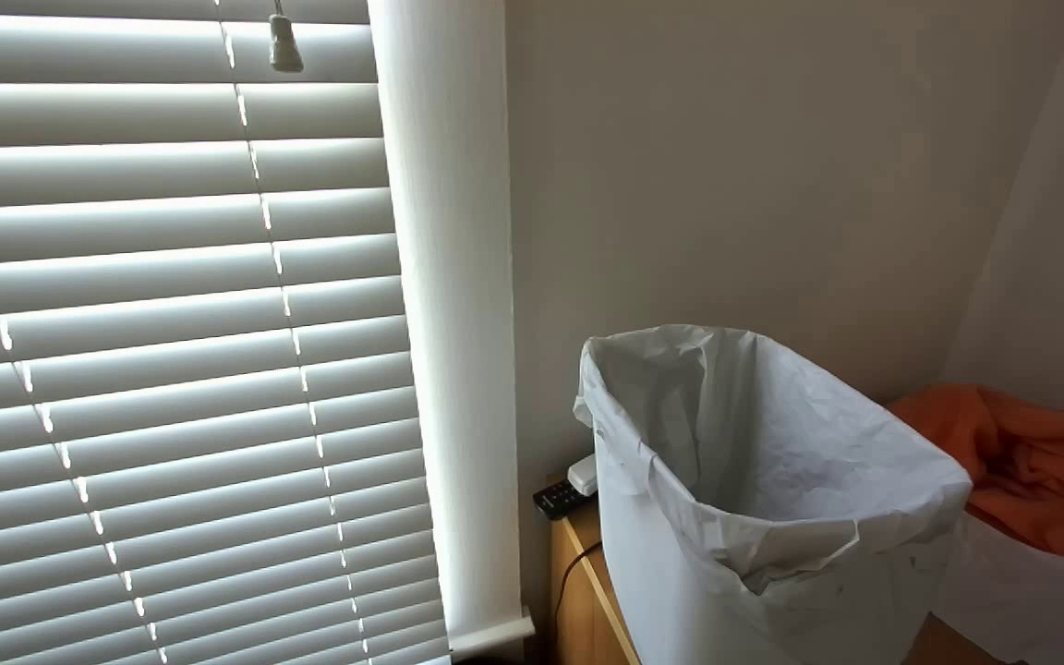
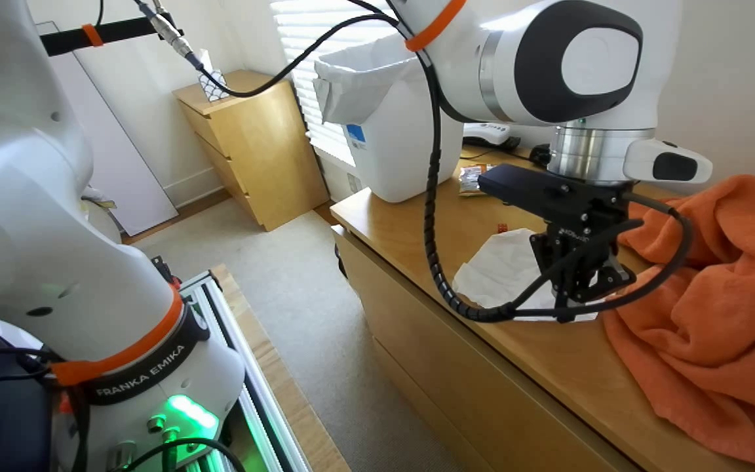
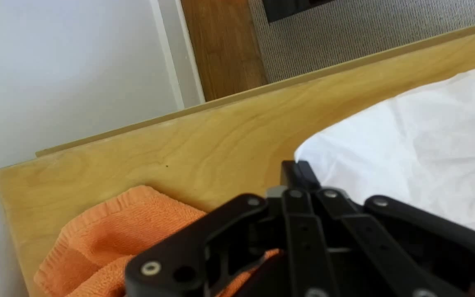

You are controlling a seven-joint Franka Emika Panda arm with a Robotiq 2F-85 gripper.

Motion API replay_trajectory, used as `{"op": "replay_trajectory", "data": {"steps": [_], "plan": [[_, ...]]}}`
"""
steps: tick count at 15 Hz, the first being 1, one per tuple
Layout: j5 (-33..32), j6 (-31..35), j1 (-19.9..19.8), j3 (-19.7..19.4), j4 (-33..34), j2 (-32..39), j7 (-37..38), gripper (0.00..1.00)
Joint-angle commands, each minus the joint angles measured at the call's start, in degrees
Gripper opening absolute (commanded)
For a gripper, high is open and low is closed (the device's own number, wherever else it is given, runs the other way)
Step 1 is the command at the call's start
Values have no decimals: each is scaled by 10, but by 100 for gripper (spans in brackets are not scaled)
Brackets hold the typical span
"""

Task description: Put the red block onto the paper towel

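Observation:
The red block [image 2: 502,228] is small and sits on the wooden dresser top, just beyond the far edge of the white paper towel [image 2: 505,265]; it is out of view in the wrist view. The paper towel lies crumpled on the dresser, and fills the right side of the wrist view [image 3: 427,144]. My gripper [image 2: 565,316] points down at the paper towel's near edge. In the wrist view the fingertips [image 3: 300,165] are together, and the towel's edge runs into the gap between them, so they appear to pinch it. The gripper hides part of the towel.
An orange towel [image 2: 712,295] lies bunched beside the gripper. A tall white lined bin [image 2: 397,131] stands at the dresser's far end, with a snack packet [image 2: 472,180] near it. The dresser's front edge [image 3: 237,99] drops to the floor. The arm's cable hangs beside the gripper.

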Motion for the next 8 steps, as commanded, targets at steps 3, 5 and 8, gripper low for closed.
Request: {"op": "replay_trajectory", "data": {"steps": [3,5,8], "plan": [[-29,-23,3,-5,-17,-20,10,26],[-27,-23,3,-3,-16,-20,13,34],[-19,-16,2,0,-16,-29,14,56]]}}
